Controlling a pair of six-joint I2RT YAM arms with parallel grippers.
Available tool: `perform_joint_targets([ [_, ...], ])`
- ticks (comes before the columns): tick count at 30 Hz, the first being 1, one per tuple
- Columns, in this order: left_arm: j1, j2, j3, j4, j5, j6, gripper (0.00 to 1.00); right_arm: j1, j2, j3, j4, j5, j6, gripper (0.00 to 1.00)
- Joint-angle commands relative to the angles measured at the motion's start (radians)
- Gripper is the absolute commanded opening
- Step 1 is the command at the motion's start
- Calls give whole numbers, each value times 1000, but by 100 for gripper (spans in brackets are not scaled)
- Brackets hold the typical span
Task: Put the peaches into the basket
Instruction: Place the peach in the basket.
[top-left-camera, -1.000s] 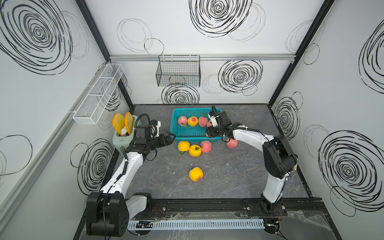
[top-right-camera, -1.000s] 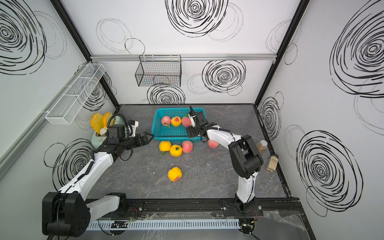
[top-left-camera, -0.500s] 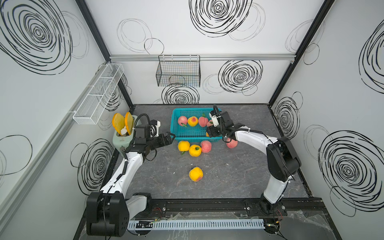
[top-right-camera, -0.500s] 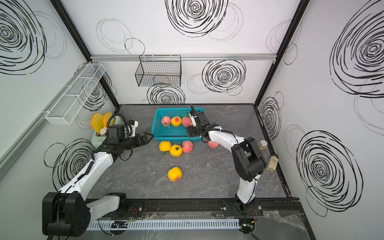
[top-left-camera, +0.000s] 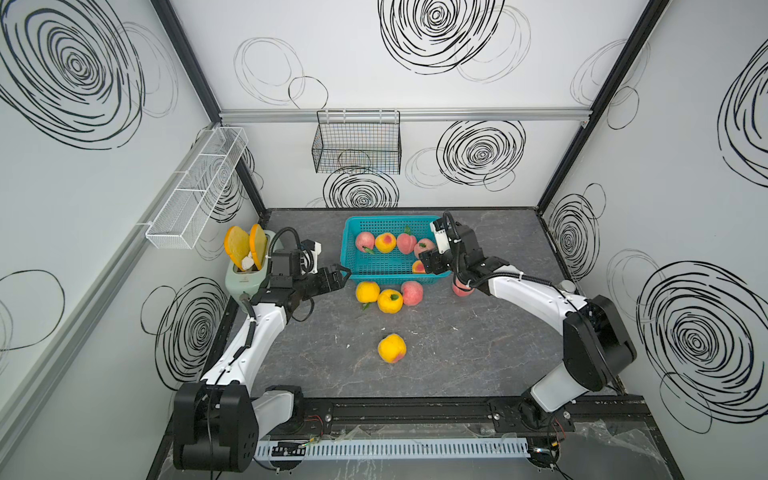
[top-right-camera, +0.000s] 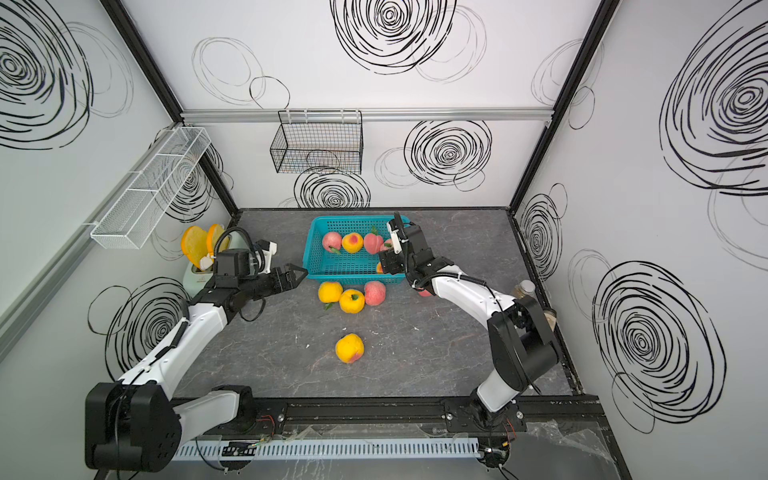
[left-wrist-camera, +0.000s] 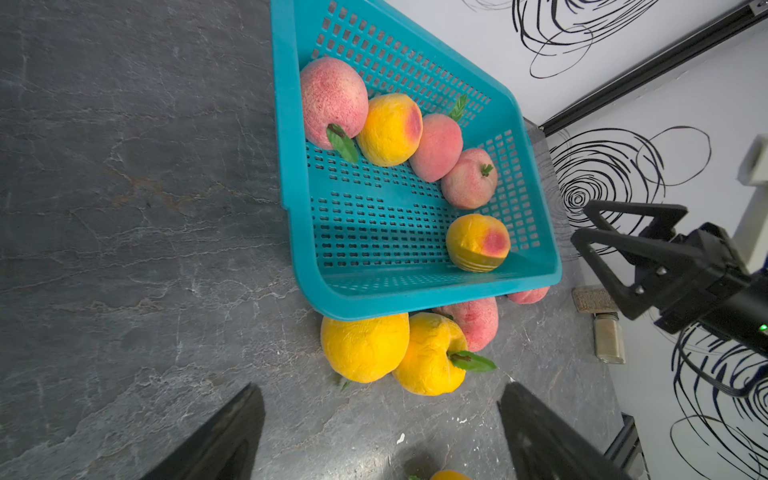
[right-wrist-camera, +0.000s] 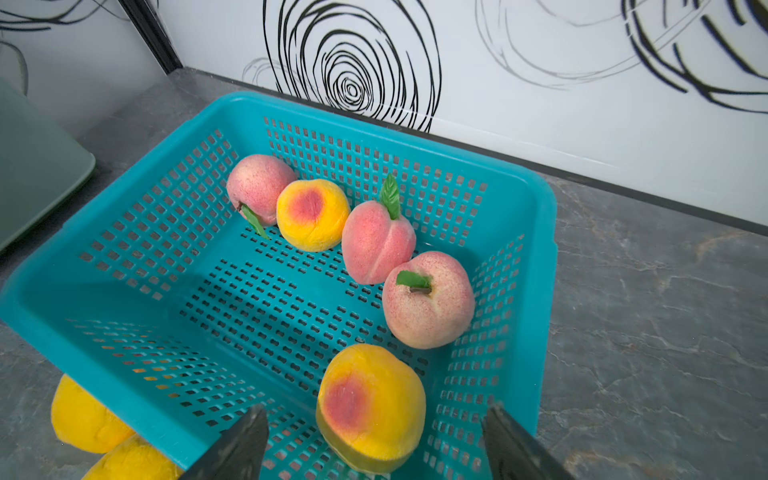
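Rail (top-left-camera: 415, 405) with both arm bases runs along the counter's (top-left-camera: 478, 357) near edge. Just beyond it one yellow peach (top-left-camera: 392, 348) (top-right-camera: 349, 348) lies alone, well apart from the others.

Farther in, three peaches sit in a cluster touching the basket's near wall: a yellow one (top-left-camera: 367, 291) (left-wrist-camera: 363, 347), a yellow one with a green leaf (top-left-camera: 390, 301) (left-wrist-camera: 430, 353) and a pink one (top-left-camera: 412, 292) (left-wrist-camera: 478, 322). Another pink peach (top-left-camera: 462, 289) (left-wrist-camera: 528, 295) lies off the basket's near right corner, half hidden under the right arm.

The left hand (top-left-camera: 338, 275) (left-wrist-camera: 380, 436) hangs just beside the basket's near left corner, fingers spread wide, grasping nothing.

The basket (top-left-camera: 348, 237) (left-wrist-camera: 282, 124) (right-wrist-camera: 544, 249) stands at the middle of the counter, toward its far edge. A blushed yellow peach (top-left-camera: 418, 267) (left-wrist-camera: 478, 243) (right-wrist-camera: 370, 405) rests alone on its floor in the near right corner. The right hand (top-left-camera: 430, 259) (left-wrist-camera: 584, 224) (right-wrist-camera: 374, 440) hovers over that corner, released, its fingers wide apart and clear of the fruit. A white tag (top-left-camera: 440, 232) on its wrist carries dark marks too small to read. Along the basket's far wall four more peaches touch in a row: pink (right-wrist-camera: 259, 189), blushed yellow (right-wrist-camera: 311, 214), pink with an upright leaf (right-wrist-camera: 376, 245), pink (right-wrist-camera: 428, 301).

At the counter's left edge a pale green toaster (top-left-camera: 245, 278) holds two toast slices (top-left-camera: 239, 249). At the right edge stand two jars (top-right-camera: 524, 289) (left-wrist-camera: 609, 340). A white rack (top-left-camera: 199, 187) hangs on the left wall and a wire basket (top-left-camera: 357, 147) on the far wall.
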Motion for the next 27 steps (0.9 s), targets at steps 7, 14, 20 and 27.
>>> perform_joint_targets([
  [7,-15,11,-7,23,-6,2,92,-97,-208,-243,229,53,129,86],
  [14,-35,22,-4,25,-19,-5,92,-270,-335,-422,334,-5,229,86],
  [20,-43,31,1,16,-33,1,92,-373,-344,-514,408,-62,295,86],
  [27,-64,38,2,18,-46,-1,92,-390,-306,-550,451,-73,303,86],
])
